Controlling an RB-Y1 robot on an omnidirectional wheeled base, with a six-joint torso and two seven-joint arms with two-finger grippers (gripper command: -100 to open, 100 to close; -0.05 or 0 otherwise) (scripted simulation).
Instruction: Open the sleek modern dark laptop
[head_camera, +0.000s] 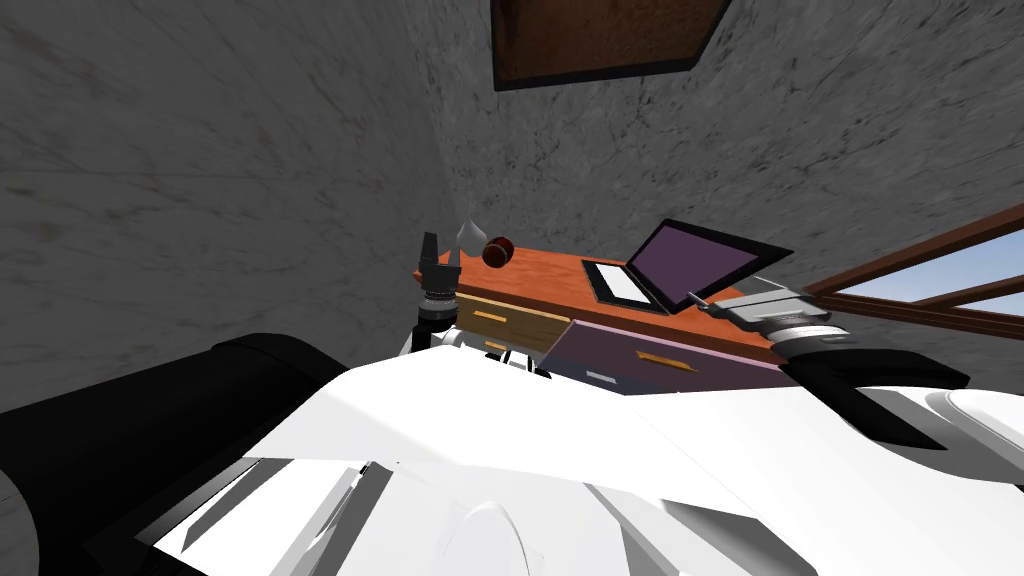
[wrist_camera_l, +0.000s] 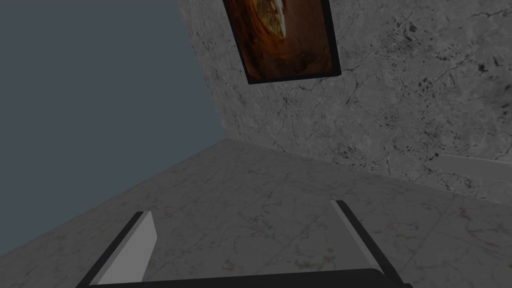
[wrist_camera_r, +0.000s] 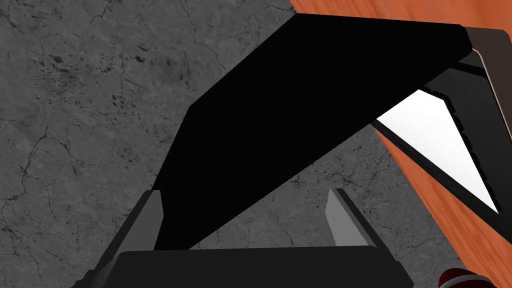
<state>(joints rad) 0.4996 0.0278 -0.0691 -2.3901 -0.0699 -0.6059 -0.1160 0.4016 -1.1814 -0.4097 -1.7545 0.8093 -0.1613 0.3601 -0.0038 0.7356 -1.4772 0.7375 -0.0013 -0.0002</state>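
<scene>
A dark laptop (head_camera: 690, 262) stands open on the orange-brown desk (head_camera: 545, 275), its purple screen tilted back over a black base with a white panel (head_camera: 625, 285). My right gripper (head_camera: 700, 300) is at the near edge of the lid. In the right wrist view the black back of the lid (wrist_camera_r: 310, 110) runs between the fingers of my right gripper (wrist_camera_r: 245, 200), which is open. The white panel (wrist_camera_r: 440, 135) shows under the lid. My left gripper (head_camera: 432, 248) points up beside the desk's left corner. Nothing lies between the spread fingers of my left gripper (wrist_camera_l: 245, 220).
A dark red round object (head_camera: 498, 252) and a grey pointed object (head_camera: 470, 235) sit at the desk's left end. Drawers (head_camera: 510, 322) with yellow handles face me, one purple (head_camera: 640, 360). A window frame (head_camera: 930, 290) is on the right. Grey walls stand behind.
</scene>
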